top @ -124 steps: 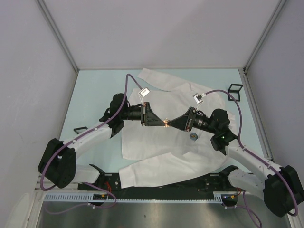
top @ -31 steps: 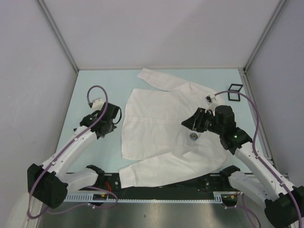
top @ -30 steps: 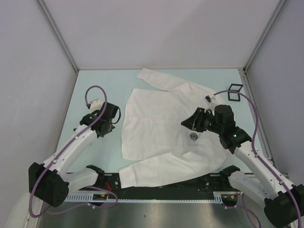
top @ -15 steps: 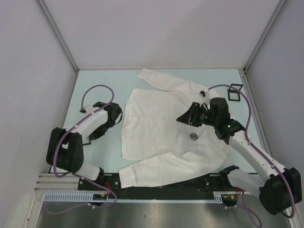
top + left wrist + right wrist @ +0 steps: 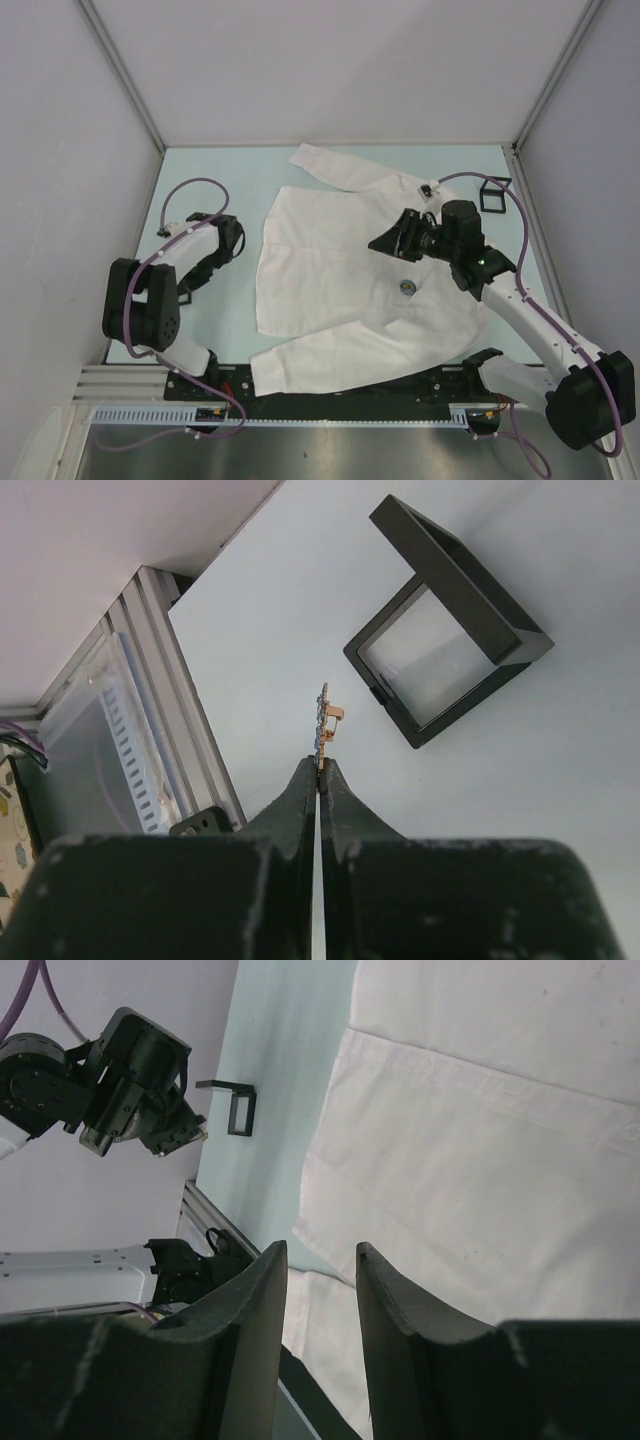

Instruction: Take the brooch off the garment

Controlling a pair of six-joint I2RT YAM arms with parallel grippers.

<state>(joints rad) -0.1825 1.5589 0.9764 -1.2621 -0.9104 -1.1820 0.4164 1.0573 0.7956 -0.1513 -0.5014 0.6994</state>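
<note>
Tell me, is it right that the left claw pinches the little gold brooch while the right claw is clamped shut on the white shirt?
Not quite. The left gripper does pinch the gold brooch, but the right gripper is not clamped on the white shirt: its jaws stand open above it, holding nothing, as the right wrist view shows.

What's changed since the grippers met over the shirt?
The left gripper, shut on the brooch, carried it left off the shirt to near the black box. The right gripper backed off slightly rightward and is open and empty above the shirt. The shirt and the round badge on it stayed put.
</note>
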